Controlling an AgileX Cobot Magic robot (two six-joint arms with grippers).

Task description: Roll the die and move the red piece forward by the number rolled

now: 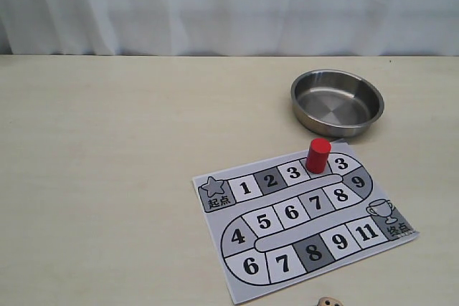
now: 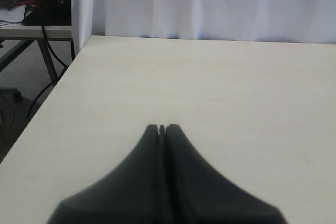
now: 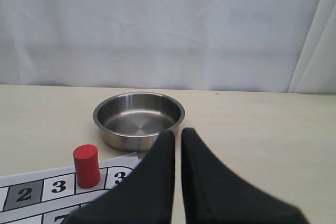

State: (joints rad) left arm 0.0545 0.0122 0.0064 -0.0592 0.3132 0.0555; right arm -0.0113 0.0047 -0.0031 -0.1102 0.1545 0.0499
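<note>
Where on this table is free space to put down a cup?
The left half of the table is bare, from the curtain forward, left of the game board. The right is crowded: steel bowl, red piece on the board, die close by.

Exterior high above table (image 1: 107, 177), wrist views low, right wrist shares bowl (image 3: 118, 139)
</note>
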